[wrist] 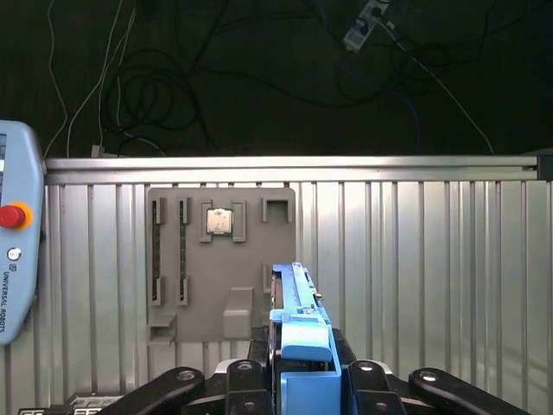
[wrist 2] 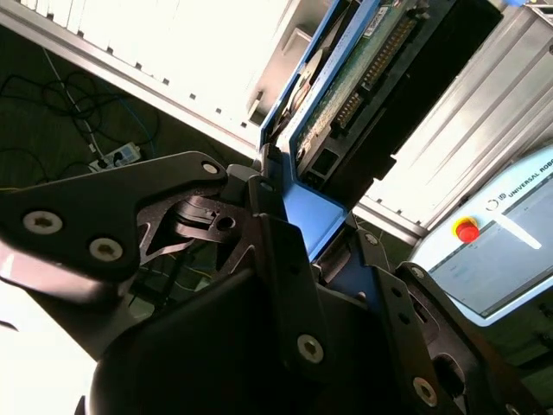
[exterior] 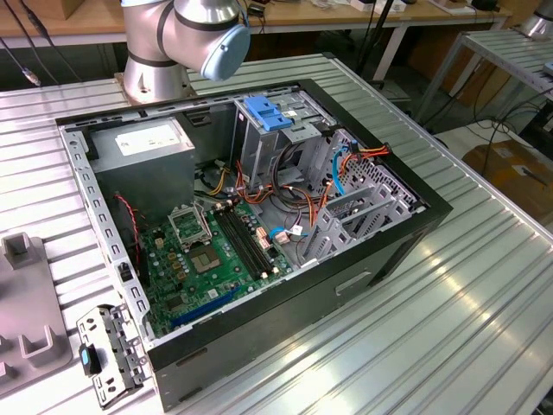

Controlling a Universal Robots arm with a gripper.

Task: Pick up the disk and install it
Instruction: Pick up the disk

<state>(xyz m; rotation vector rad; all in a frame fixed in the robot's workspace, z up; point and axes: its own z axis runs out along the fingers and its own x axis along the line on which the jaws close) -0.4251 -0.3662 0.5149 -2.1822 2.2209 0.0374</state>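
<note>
In both wrist views my gripper (wrist: pixel 302 380) is shut on the disk (wrist: pixel 298 316), a dark drive in a bright blue carrier. The first wrist view shows the disk edge-on, standing up between the black fingers (wrist: pixel 246 380), high above the ribbed metal table (wrist: pixel 415 259). In the second wrist view the disk (wrist 2: pixel 371 78) shows its green circuit board and connector row, and its blue carrier end sits in the gripper (wrist 2: pixel 315 233). The open computer case (exterior: pixel 406 233) lies on the table in the exterior view, with a metal drive cage (exterior: pixel 259 147) topped by a blue latch.
Below the disk lies a grey fixture plate (wrist: pixel 220 259) holding a small chip (wrist: pixel 219 221). A teach pendant (wrist: pixel 17 251) rests at the table's edge. Inside the case are a motherboard (exterior: pixel 216 251), a power supply (exterior: pixel 143 151) and orange cables (exterior: pixel 294 194). The arm's base (exterior: pixel 160 52) stands behind it.
</note>
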